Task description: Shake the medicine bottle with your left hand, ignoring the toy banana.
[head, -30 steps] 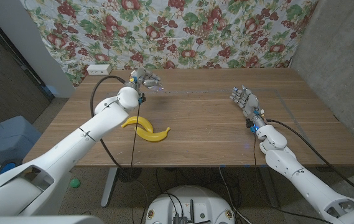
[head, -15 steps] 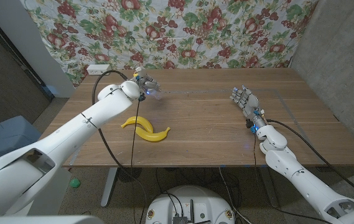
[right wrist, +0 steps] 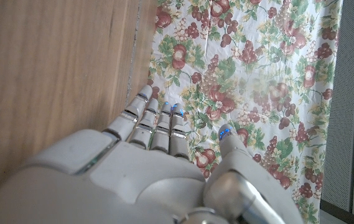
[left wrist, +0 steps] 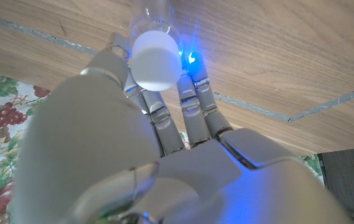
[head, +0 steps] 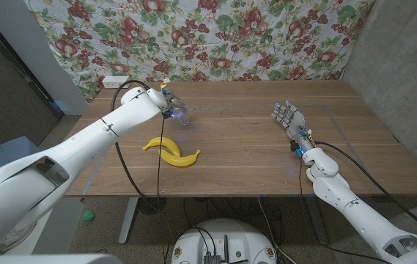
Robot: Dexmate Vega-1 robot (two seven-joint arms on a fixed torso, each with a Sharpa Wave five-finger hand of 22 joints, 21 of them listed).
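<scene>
L hand [head: 173, 107] grips medicine bottle [left wrist: 154, 50] above table [head: 252, 147], arm stretched toward 2. Toy banana [head: 171, 151] at its 6. R hand [head: 286, 116] holds nothing, fingers straight, apart.

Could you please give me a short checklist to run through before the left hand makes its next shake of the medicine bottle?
1. Left hand grips the medicine bottle: ok, fingers wrap it.
2. White cap is on the bottle: ok.
3. Bottle is off the table: cannot tell.
4. Toy banana lies apart from the left hand, on the table: ok.
5. Right hand holds nothing, away from the bottle: ok.
</scene>
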